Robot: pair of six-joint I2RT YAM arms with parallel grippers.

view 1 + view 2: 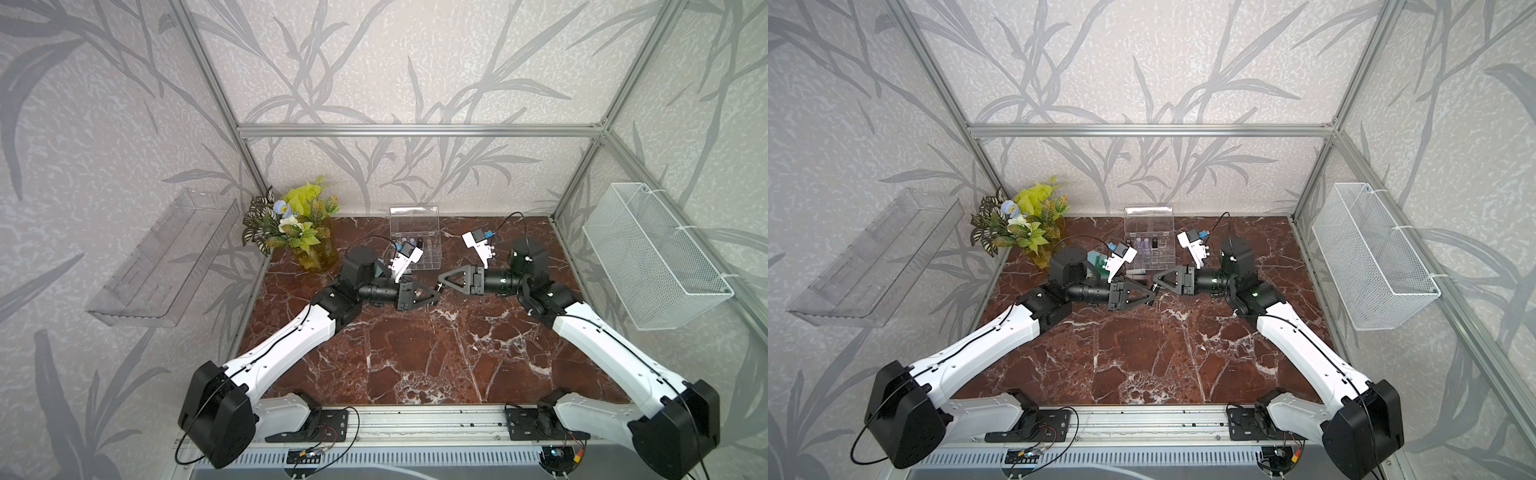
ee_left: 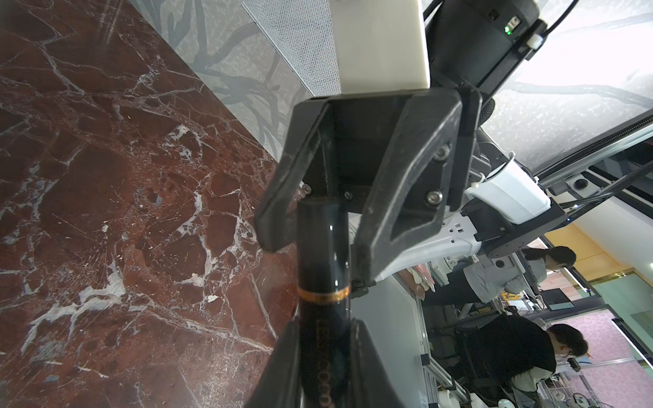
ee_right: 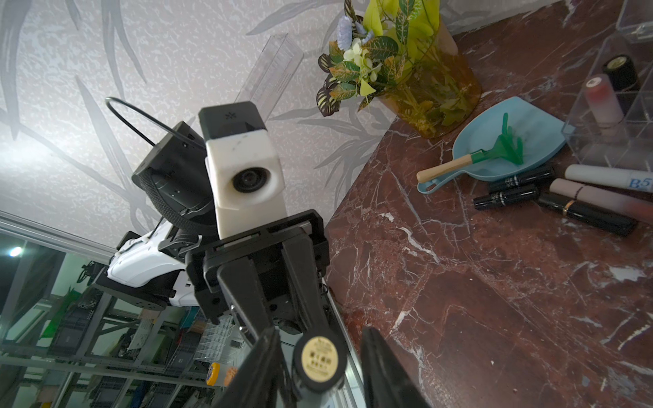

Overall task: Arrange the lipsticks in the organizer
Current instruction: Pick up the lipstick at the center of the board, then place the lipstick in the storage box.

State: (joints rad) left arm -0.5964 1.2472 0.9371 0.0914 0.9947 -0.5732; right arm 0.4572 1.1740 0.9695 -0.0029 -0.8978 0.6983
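Note:
A black lipstick with a gold band (image 2: 323, 247) is held level above the table, my left gripper (image 2: 325, 328) shut on its lower part. My right gripper (image 3: 319, 339) faces it tip to tip in both top views (image 1: 441, 286) (image 1: 1156, 286). Its jaws stand either side of the lipstick's gold-labelled end (image 3: 319, 360), with a gap still showing on one side. The clear organizer (image 1: 414, 220) stands at the back with its lid up and a few lipsticks (image 1: 1144, 243) upright in its cells. Several loose lipsticks (image 3: 586, 213) lie on the table in front of it.
A blue dustpan (image 3: 523, 116) holding a green toy rake (image 3: 494, 152) lies beside the organizer. An amber vase of artificial plants (image 1: 305, 232) stands at the back left. A long clear tray (image 1: 166, 257) hangs on the left wall, a white mesh basket (image 1: 652, 257) on the right wall.

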